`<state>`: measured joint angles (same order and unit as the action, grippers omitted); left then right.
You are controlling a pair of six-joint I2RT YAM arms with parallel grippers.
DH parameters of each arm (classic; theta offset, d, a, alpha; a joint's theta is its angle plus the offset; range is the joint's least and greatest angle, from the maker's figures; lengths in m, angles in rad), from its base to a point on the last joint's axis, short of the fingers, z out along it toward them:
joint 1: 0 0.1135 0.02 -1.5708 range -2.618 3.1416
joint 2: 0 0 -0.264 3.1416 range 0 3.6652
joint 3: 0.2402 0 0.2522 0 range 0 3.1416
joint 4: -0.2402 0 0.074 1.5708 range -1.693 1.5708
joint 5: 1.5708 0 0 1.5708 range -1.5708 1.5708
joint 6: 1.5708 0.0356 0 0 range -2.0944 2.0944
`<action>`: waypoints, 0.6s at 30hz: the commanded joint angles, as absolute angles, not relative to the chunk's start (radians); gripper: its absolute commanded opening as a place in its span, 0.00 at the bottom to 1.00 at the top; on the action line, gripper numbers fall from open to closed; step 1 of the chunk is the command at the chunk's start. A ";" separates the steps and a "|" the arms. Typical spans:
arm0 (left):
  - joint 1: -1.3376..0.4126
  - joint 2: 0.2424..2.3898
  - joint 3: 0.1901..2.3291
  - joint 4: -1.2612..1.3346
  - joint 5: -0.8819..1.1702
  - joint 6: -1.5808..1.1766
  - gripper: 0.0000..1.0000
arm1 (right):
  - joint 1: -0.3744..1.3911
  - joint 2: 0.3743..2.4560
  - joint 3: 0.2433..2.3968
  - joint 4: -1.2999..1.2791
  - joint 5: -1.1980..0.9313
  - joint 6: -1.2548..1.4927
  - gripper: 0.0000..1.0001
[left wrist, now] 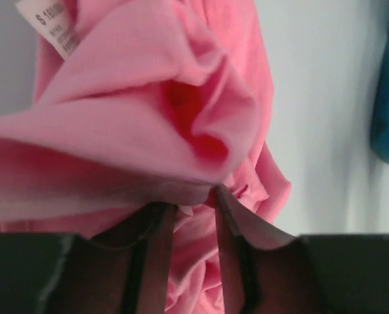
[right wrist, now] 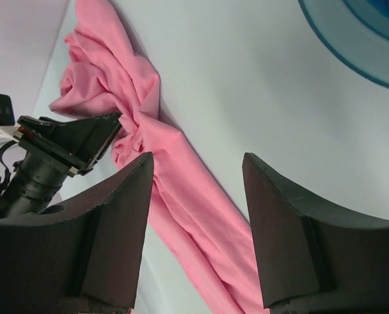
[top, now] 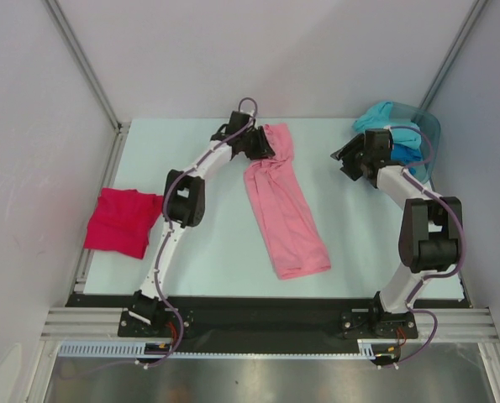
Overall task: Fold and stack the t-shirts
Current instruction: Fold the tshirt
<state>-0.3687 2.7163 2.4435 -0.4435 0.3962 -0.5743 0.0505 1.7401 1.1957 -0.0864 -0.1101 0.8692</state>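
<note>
The left end effector is pinched narrow on a bunched fold at the far end of the pink shirt. The shirt's white tag shows up and to the left of the fingers, and the rest of the shirt trails back along the desk toward the arm bases. The right end effector is spread wide and holds nothing, with the pink shirt to its left and the tub holding a turquoise shirt close on its right. The red shirt lies well to the left of the left end effector, at the desk's edge.

There are four shirts: pink shirt, crimson shirt, turquoise shirt, blue shirt; one tub; two arms, left arm and right arm
</note>
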 commanded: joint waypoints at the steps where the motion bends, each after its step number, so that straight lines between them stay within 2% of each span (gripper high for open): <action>1: -0.387 2.639 2.340 -0.445 0.391 -0.572 0.38 | 0.066 1.704 1.229 -0.178 -0.062 0.851 0.62; 6: -0.359 2.573 2.250 -0.445 0.361 -0.546 0.35 | 0.048 1.681 1.170 -0.156 -0.075 0.864 0.61; 12: -0.345 2.583 2.298 -0.480 0.371 -0.523 0.35 | 0.048 1.638 1.144 -0.140 -0.075 0.864 0.61; 15: -0.350 2.579 2.293 -0.482 0.370 -0.529 0.39 | 0.043 1.654 1.143 -0.106 -0.107 0.856 0.61; 18: -0.350 2.530 2.232 -0.471 0.327 -0.520 0.51 | 0.040 1.736 1.172 -0.057 -0.168 0.853 0.61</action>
<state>-0.3485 2.6152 2.2723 -0.4213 0.3782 -0.5629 0.0448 1.6897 1.1461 -0.1234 -0.1078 0.8631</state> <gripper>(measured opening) 0.482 0.613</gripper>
